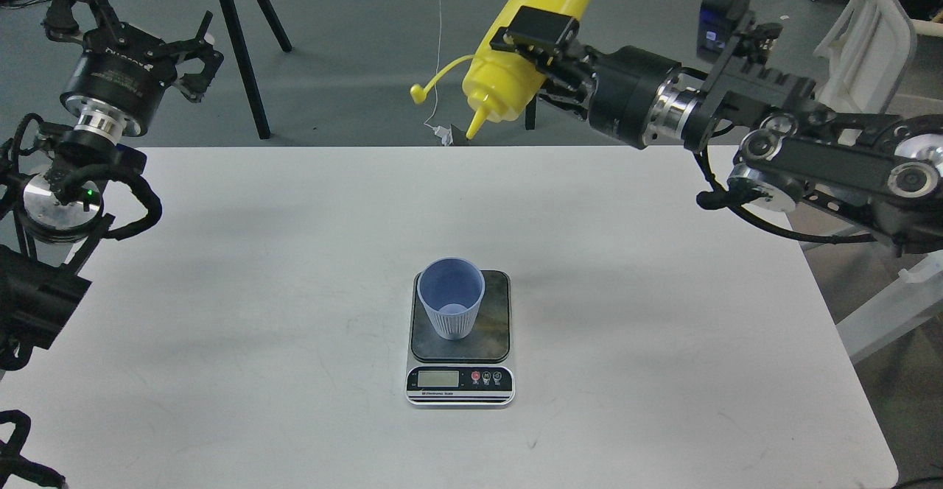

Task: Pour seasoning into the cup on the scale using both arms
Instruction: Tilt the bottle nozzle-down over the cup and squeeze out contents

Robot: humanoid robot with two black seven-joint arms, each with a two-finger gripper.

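Note:
The light-blue ribbed cup [450, 306] stands upright on the dark platform of the scale [495, 325] at the middle of the white table. My right gripper [541, 40] is shut on the yellow seasoning bottle [534, 47], held high beyond the table's far edge. The bottle is tipped over, its nozzle [475, 127] pointing down and left, its cap strap [438, 80] hanging to the left. The nozzle is up and behind the cup, not over it. My left gripper [129, 21] is open and empty, raised at the far left off the table.
The white table [258, 290] spans most of the view. Black trestle legs [243, 54] stand on the floor behind it. A white cable [438, 47] hangs down there. A white frame [877, 25] stands at the right.

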